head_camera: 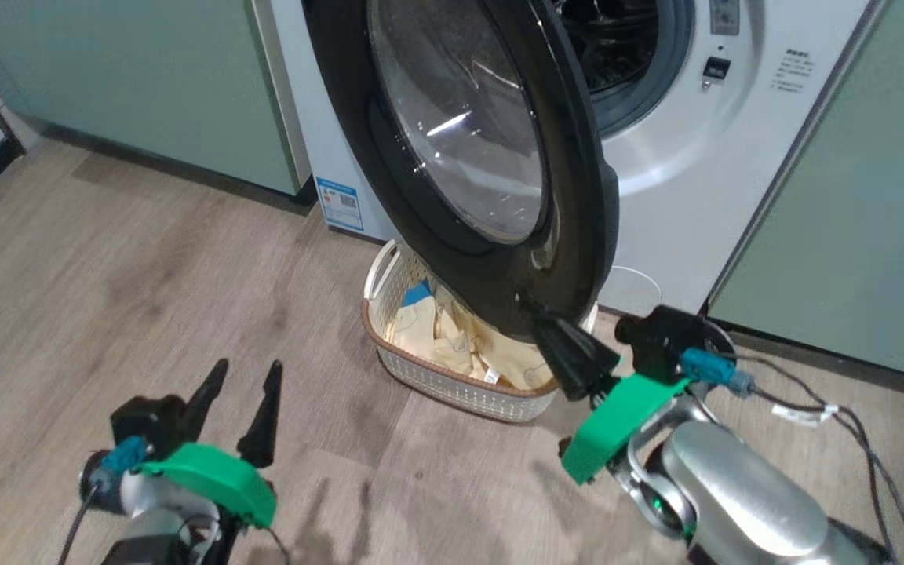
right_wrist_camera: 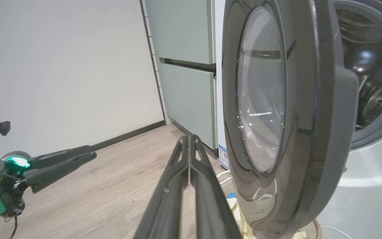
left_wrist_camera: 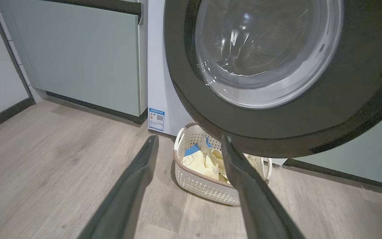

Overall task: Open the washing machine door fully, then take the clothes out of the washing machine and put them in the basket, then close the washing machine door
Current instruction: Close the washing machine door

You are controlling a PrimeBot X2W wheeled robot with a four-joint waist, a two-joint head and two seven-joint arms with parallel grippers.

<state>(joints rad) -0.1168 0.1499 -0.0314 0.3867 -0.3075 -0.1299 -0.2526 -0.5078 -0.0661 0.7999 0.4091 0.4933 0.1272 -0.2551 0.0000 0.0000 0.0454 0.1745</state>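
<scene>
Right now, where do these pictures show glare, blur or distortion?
Head view: a white glare streak on the washing machine door. Left wrist view: the left tool looks soft, near the lens. Right wrist view: the wide angle bends the door's rim, with a bright patch on the washing machine.

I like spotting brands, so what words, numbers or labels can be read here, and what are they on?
Nothing here can be read.
Blue sticker low on the washing machine: print too small.
Grey printed lines beside the drum opening: blurred.
White tag hanging by the right arm: nothing legible.
</scene>
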